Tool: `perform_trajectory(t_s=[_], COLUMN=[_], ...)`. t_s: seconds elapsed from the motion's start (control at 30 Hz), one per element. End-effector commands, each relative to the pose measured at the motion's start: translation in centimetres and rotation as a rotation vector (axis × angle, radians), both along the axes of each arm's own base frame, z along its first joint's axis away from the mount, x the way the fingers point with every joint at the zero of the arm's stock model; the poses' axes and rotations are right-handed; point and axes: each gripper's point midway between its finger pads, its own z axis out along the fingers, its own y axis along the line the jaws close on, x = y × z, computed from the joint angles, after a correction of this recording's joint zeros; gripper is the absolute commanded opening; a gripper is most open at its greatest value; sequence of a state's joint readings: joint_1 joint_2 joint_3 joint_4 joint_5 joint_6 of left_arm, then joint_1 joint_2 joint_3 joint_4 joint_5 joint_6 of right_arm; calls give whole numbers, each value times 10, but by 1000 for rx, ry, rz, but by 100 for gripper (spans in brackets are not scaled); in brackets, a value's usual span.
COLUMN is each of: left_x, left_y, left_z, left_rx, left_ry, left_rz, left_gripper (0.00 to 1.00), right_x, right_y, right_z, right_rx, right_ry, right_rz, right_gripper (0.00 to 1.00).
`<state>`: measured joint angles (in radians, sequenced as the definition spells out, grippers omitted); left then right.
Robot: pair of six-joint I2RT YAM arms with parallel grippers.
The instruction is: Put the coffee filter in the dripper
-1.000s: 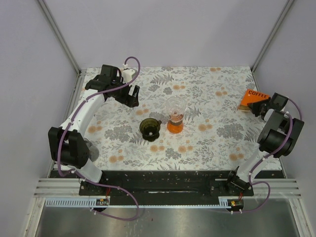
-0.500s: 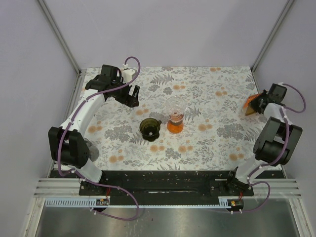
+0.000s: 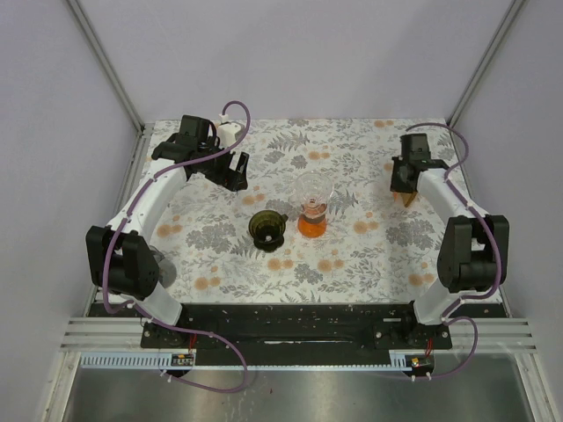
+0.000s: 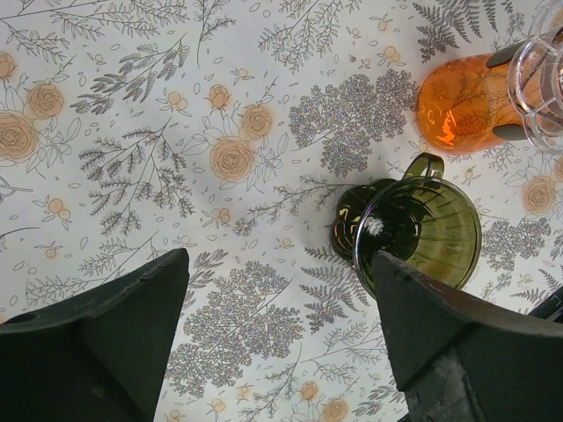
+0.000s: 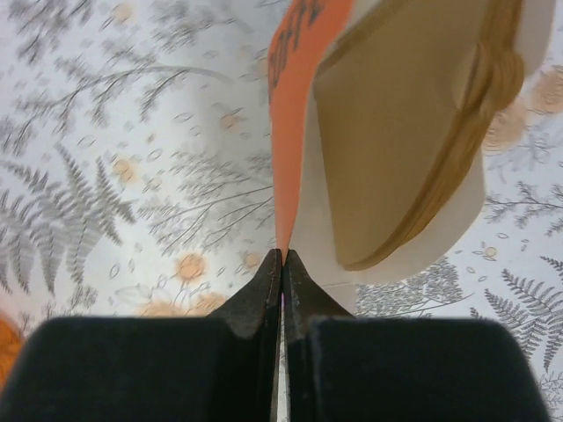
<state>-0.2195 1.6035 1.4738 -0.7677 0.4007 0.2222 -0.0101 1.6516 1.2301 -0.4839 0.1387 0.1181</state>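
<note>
While right end effector [image 5: 281, 255] pinches orange filter packet [image 5: 288, 114], lettering [image 5: 302, 16] illegible

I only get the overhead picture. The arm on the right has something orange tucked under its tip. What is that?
Observer: The right wrist view shows it. The right tool is shut on the orange edge of a filter pack.
Operator: Is there anything in the pack?
Observer: Yes, a stack of tan paper filters shows in its open side.
Operator: And the dark cup in the middle, is it full?
Observer: The left wrist view looks into that green dripper. Its inside is ribbed, with no filter in it.
Operator: Is the other arm holding something?
Observer: No. The left tool is open, with only the flowered table showing between its fingers.
</note>
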Motion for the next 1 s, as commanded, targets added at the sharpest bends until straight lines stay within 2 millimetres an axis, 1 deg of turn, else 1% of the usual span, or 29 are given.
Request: perform_trajectory(t_s=[0.0, 0.03, 0.13, 0.27, 0.37, 0.47, 0.53, 0.67, 0.73, 0.83, 0.97], left_x=[2, 3, 3, 2, 3, 3, 4, 4, 4, 4, 3], left_y=[-4, -4, -4, -4, -4, -4, -4, -4, -4, -4, -4], left_z=[29, 28, 30, 29, 30, 29, 29, 28, 28, 28, 26], left_rx=[-33, -33, -35, -35, -36, -34, -34, -33, -34, -33, -30], left_ry=[-98, -96, -100, -95, -98, -97, -97, -96, -95, -89, -84], left_rz=[-30, -30, -31, -30, -30, -29, -29, -28, -28, -33, -33], left_gripper=[88, 88, 88, 88, 88, 88, 88, 88, 88, 88, 88], right_x=[0, -2, -5, -9, -10, -10, -9, -8, -8, -9, -10], right_y=[31, 43, 64, 76, 84, 92, 96, 108, 113, 117, 123], right_z=[16, 15, 7, -7, -17, -22, -22, -17, -15, -12, -6], right_rx=[-141, -166, -178, -248, -254, -245, -230, -165, -138, -125, -90], right_ry=[-10, -8, -2, 41, 64, 73, 69, 55, 47, 41, 28], right_rz=[156, 216, 297, 351, 366, 379, 380, 402, 409, 413, 425], right_gripper=[0, 0, 0, 0, 0, 0, 1, 15, 19, 27, 33])
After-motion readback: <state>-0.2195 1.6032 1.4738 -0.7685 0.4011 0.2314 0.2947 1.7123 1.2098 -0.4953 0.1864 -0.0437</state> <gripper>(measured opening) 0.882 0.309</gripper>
